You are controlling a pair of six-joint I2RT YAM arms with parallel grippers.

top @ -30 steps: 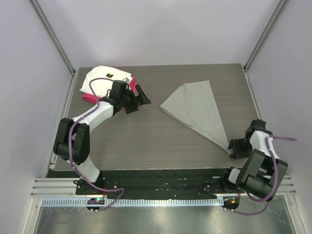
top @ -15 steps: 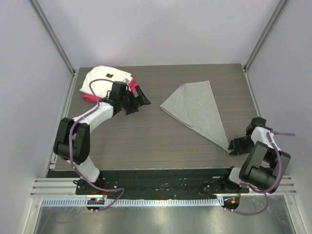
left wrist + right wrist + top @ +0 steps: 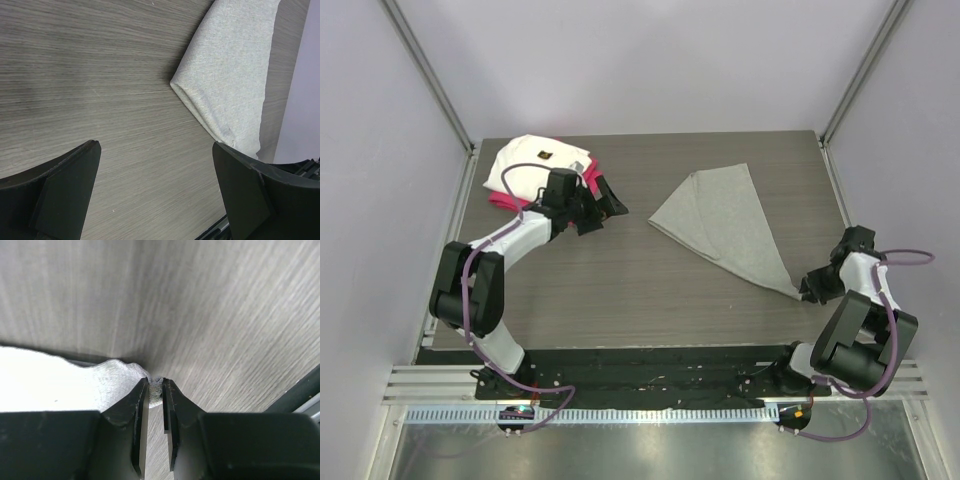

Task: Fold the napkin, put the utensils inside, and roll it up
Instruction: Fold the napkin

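Observation:
The napkin point(image 3: 720, 222) is a light-grey cloth folded to a long triangle, lying on the right half of the table with its narrow tip pointing to the near right. My right gripper point(image 3: 808, 288) sits at that tip. In the right wrist view its jaws point(image 3: 156, 384) stand almost together, with the napkin's corner point(image 3: 100, 385) pinched between them. My left gripper point(image 3: 604, 210) hovers at the back left, open and holding nothing. Its wrist view looks across bare table point(image 3: 100, 75) to the napkin's folded edge point(image 3: 235, 75). The utensils are out of view.
A folded white cloth with a small dark mark point(image 3: 535, 160) lies on a magenta-red cloth point(image 3: 503, 201) in the back left corner, just behind my left arm. Frame posts and pale walls close the table's sides. A black rail point(image 3: 650, 362) runs along the near edge.
My right gripper has moved a little farther from the near edge and closed onto the napkin's near tip. The left arm has stayed still.

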